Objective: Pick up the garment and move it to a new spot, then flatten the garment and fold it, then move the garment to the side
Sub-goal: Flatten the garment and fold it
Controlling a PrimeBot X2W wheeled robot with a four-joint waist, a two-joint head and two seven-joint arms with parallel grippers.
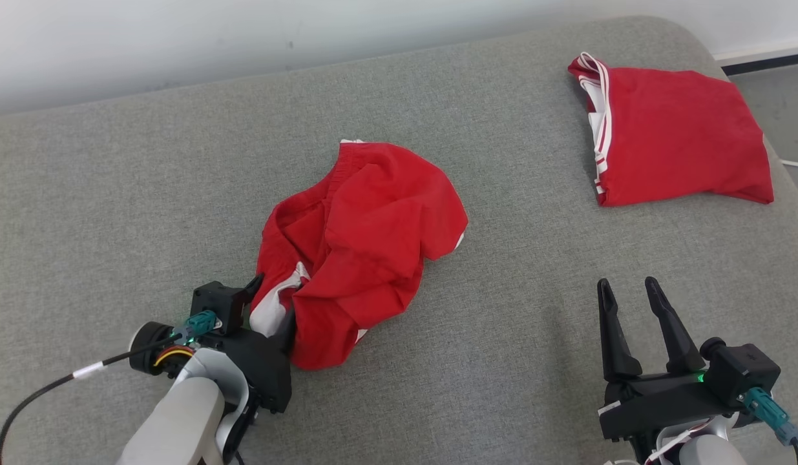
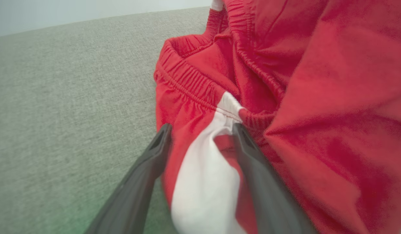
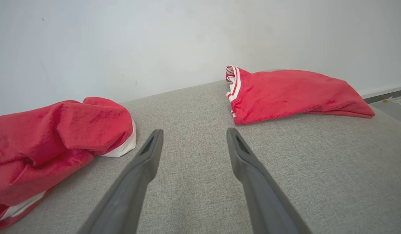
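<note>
The garment (image 1: 366, 245) is a pair of red shorts with white side panels. It lies crumpled in one heap near the middle of the grey upholstered surface (image 1: 502, 336), with the gathered elastic waistband (image 2: 187, 81) turned toward the left and the folds piled on each other.

The left gripper (image 1: 273, 303) is at the lower left edge of this heap. In the left wrist view its two dark fingers (image 2: 148, 169) stand wide apart, and a fold of the white panel (image 2: 203, 182) lies between them, just below the waistband. The cloth is not pinched; the jaws are released around it. The finger on the right of that view seems to touch the red cloth, and the other finger is beside the edge of the shorts, over the grey fabric.

The right gripper (image 1: 628, 284) is well apart from the shorts, at the lower right, above bare grey upholstery. Its jaws are also spread and they grasp nothing.

A second red garment (image 1: 676, 135) with white stripes on its edge lies folded flat at the far right corner of the surface. Behind the surface there is a pale wall (image 1: 179, 39).
</note>
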